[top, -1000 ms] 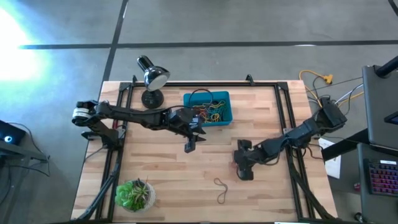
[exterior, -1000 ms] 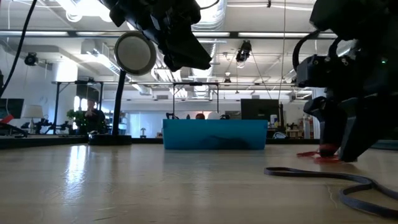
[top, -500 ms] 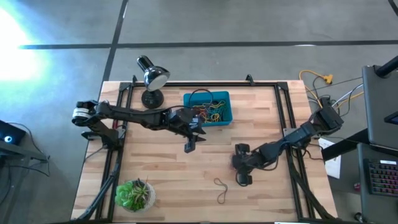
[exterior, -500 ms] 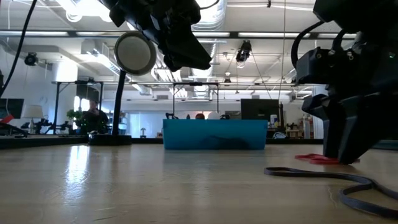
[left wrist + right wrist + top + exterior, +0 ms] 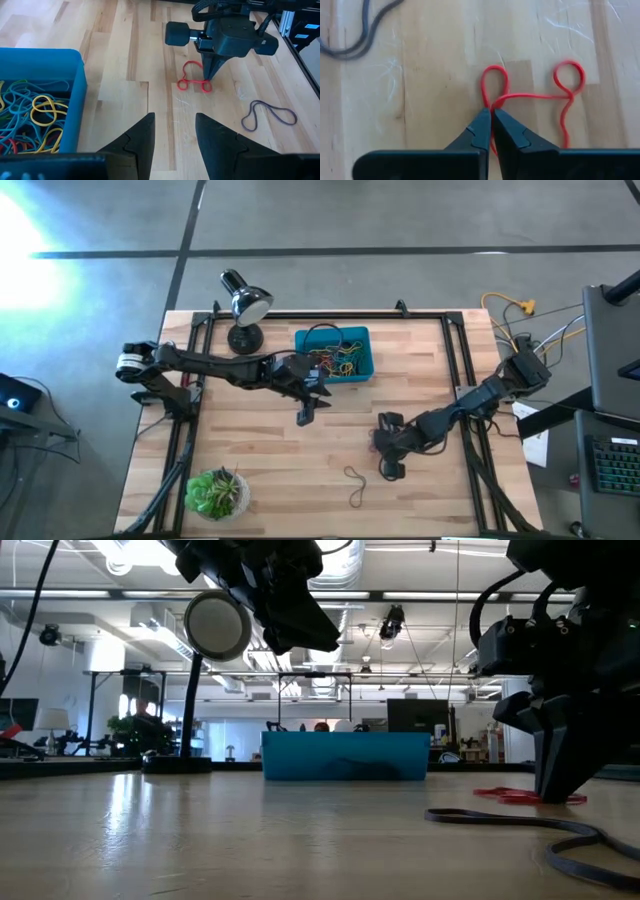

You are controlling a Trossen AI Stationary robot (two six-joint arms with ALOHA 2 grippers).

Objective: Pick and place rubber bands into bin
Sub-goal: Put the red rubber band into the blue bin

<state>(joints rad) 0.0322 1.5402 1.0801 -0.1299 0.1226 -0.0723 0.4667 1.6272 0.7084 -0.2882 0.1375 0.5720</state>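
Observation:
A red rubber band (image 5: 568,77), twisted into small loops, lies flat on the wooden table right of centre. My right gripper (image 5: 491,114) stands over it, pointing steeply down and shut on it; both also show in the left wrist view as the band (image 5: 192,82) and the gripper (image 5: 212,75). A dark rubber band (image 5: 355,485) lies loose nearer the front edge. The teal bin (image 5: 298,355) at the table's far middle holds several coloured bands (image 5: 40,115). My left gripper (image 5: 173,125) hovers open above the table just in front of the bin, with nothing between its fingers. My right gripper pinches the red band where its strands cross at the foot of one loop (image 5: 495,102), between its two fingertips. The fingers come from above, slanting steeply down. The band lies slack on the table (image 5: 520,797).
A desk lamp (image 5: 243,305) stands at the far left beside the bin, and a small green plant (image 5: 215,492) sits at the near left corner. A dark metal frame (image 5: 460,350) runs around the tabletop. Bare wood lies between the bin and the bands.
My right gripper has shut its fingers, which stood apart over the red band a second ago, and now has the band between its tips. It has also shifted a little toward the table's near edge. The band stays on the table.

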